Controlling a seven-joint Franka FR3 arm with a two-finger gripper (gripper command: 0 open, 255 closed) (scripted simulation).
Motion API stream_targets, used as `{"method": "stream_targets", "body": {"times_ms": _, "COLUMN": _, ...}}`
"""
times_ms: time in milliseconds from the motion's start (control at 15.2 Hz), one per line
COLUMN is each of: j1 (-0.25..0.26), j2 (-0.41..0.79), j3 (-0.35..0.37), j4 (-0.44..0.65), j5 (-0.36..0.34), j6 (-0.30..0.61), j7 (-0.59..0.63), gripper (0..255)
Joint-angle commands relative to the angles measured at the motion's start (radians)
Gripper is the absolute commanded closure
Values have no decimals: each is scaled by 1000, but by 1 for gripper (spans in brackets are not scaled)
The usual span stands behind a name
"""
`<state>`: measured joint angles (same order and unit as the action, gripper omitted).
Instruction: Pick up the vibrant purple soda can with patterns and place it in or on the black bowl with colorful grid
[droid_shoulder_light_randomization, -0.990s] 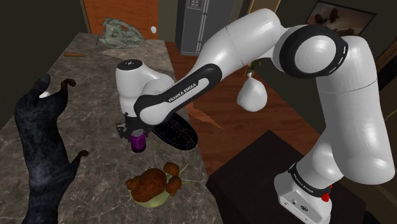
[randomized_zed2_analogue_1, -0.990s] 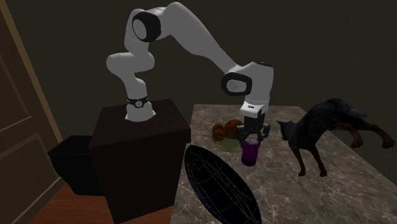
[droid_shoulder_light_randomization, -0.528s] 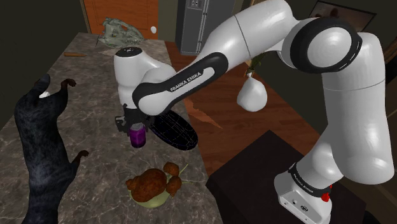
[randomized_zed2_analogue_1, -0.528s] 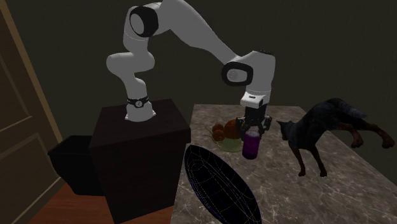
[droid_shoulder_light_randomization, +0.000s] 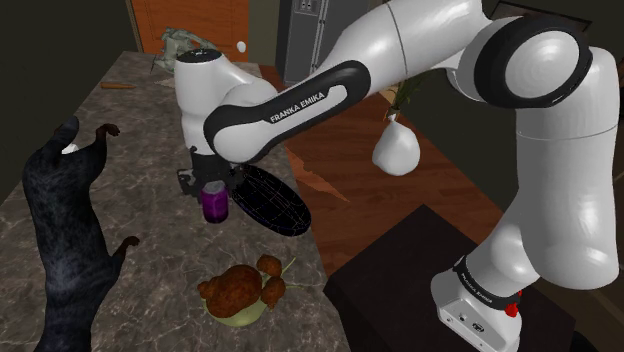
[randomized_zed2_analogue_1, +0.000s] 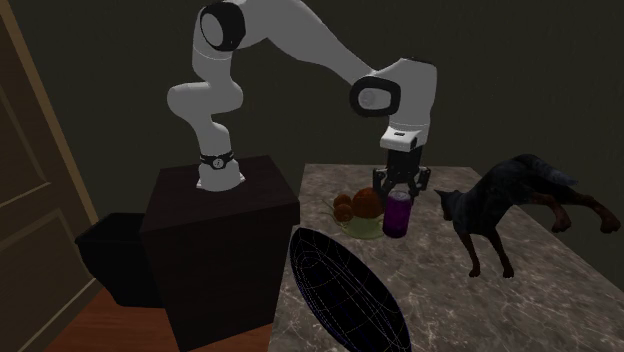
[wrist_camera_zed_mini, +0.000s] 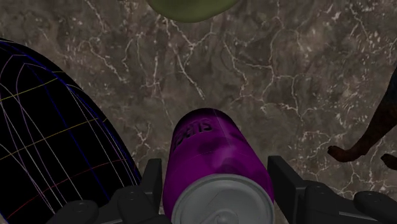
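My gripper (droid_shoulder_light_randomization: 210, 188) is shut on the purple soda can (droid_shoulder_light_randomization: 213, 204), which hangs upright a little above the marble counter (droid_shoulder_light_randomization: 150, 110). In the wrist view the can (wrist_camera_zed_mini: 213, 153) sits between my two black fingers (wrist_camera_zed_mini: 153, 181), with dark lettering on its side and its silver top toward the camera. The black bowl with coloured grid lines (droid_shoulder_light_randomization: 270, 200) lies tilted on the counter right beside the can, on the shoulder view's right. In the second exterior view the gripper (randomized_zed2_analogue_1: 400, 192) holds the can (randomized_zed2_analogue_1: 398, 216) beyond the bowl (randomized_zed2_analogue_1: 345, 290).
A black dog figure (droid_shoulder_light_randomization: 60, 210) stretches along the counter at the shoulder view's left. A green plate of brown food (droid_shoulder_light_randomization: 240, 292) sits near the counter's front edge. A crumpled greenish object (droid_shoulder_light_randomization: 185, 50) lies at the far end. The dark stand (droid_shoulder_light_randomization: 430, 280) is at lower right.
The gripper has risen with the purple can in it, lifting the can off the counter. It has also drifted slightly away from the stand. The bowl has not moved.
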<state>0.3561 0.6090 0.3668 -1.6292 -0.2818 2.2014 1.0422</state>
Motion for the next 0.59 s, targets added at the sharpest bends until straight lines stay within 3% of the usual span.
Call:
{"method": "stream_targets", "body": {"times_ms": 0, "j1": -3, "j2": -15, "j3": 4, "j4": 4, "j5": 6, "j6": -18, "j7": -4, "gripper": 255}}
{"method": "stream_targets", "body": {"times_ms": 462, "j1": -9, "j2": -56, "j3": 17, "j4": 26, "j5": 25, "j6": -79, "j7": -17, "gripper": 255}}
{"method": "stream_targets", "body": {"times_ms": 528, "j1": -30, "j2": -73, "j3": 16, "j4": 5, "j5": 32, "j6": -74, "j7": -37, "gripper": 255}}
